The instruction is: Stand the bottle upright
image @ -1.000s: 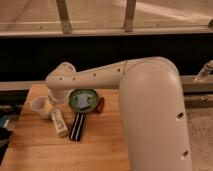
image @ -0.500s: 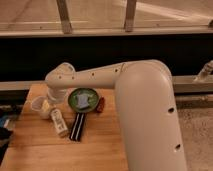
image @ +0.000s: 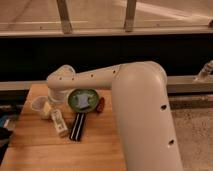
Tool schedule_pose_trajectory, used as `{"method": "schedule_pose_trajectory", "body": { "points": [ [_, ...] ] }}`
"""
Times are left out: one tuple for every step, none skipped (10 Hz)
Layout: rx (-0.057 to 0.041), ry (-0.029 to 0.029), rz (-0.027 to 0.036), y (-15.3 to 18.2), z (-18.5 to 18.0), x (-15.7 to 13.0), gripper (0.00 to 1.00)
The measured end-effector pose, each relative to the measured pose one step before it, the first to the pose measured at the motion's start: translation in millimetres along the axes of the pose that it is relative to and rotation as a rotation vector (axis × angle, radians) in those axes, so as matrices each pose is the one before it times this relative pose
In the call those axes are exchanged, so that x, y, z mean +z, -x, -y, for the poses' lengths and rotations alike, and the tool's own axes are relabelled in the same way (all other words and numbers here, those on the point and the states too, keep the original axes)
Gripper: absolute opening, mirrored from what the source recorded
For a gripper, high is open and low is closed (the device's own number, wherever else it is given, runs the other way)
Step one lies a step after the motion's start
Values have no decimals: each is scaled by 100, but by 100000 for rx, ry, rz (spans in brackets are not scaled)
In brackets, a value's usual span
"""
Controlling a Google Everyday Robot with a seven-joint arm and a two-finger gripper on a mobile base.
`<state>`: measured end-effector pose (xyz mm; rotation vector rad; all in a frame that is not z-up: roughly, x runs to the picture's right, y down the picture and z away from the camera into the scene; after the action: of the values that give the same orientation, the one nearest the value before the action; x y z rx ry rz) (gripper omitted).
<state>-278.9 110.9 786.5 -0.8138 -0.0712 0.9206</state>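
While the slim white bottle (image: 59, 123) lies flat on its side on the wooden bench (image: 30, 147), the robot's pale arm (image: 135, 100) reaches in from the right and crosses above the things on the bench, its perforated wrist bent downward at the far left. Beneath that wrist hangs the end effector (image: 55, 95), near the back left of the bench, spread only part of the way and with nothing in its hold; it is above and apart from the bottle. The bottle's pale cap end points toward the back left, close to a white round cup (image: 38, 104) that stands upright just beside it, and its dark-printed label faces up. Just to the right of the bottle lies a flat black bar with white stripes (image: 77, 126), running roughly parallel to it. Behind the bar sits a round green dish (image: 82, 99) with something pale in it, and a small reddish object (image: 101, 104) rests at the dish's right edge, partly under the arm. Beyond the bench runs a dark wall below a railed ledge.
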Motion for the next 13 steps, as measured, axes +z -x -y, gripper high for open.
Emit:
{"method": "schedule_pose_trajectory", "body": {
  "points": [
    [485, 1004, 97, 5, 191, 327, 65],
    [371, 856, 233, 94, 215, 182, 65],
    [-96, 706, -325, 218, 83, 393, 65],
    [-661, 1052, -937, 410, -34, 669, 65],
    [-768, 1177, -808, 373, -112, 714, 65],
    [-287, 792, -424, 239, 115, 446, 65],
    [-260, 1196, -726, 351, 265, 622, 65],
    [-491, 1124, -1165, 490, 177, 923, 65],
    [-703, 842, -966, 524, -49, 709, 65],
    [-737, 178, -1568, 283, 35, 778, 65],
    [-622, -348, -1079, 282, 127, 382, 65],
    [-514, -524, -741, 287, 131, 218, 65],
    [-408, -339, -738, 158, 119, 202, 65]
  ]
}}
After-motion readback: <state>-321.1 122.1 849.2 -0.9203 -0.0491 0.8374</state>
